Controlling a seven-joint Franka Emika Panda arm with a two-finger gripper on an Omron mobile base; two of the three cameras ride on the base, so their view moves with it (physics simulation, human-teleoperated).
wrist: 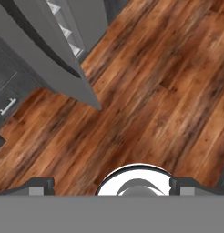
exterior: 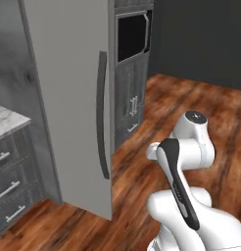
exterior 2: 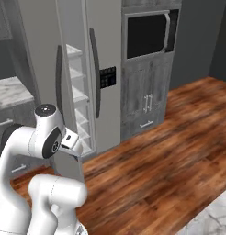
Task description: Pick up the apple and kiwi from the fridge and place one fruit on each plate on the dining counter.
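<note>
The fridge (exterior 2: 94, 69) stands with its left door (exterior: 68, 98) swung out toward the robot, the long dark curved handle (exterior: 102, 115) running down the door's outer face. Through the gap, in the right base view, clear shelves (exterior 2: 74, 73) show inside, but no fruit can be made out on them from this angle. The closed right door carries a dark button panel (exterior 2: 107, 76). Right of the fridge, a grey cabinet column holds a built-in microwave (exterior 2: 147, 34) above double cupboard doors (exterior 2: 144, 103). Left of the fridge sits a marble bench (exterior: 7, 120) over grey drawers (exterior: 10, 186). The end effector (wrist: 111, 186) hangs over bare wooden floor (wrist: 145, 91), its fingertips (wrist: 41, 185) spread wide apart and gripping nothing, with the open door's lower edge toward the upper left of the hand view.
</note>
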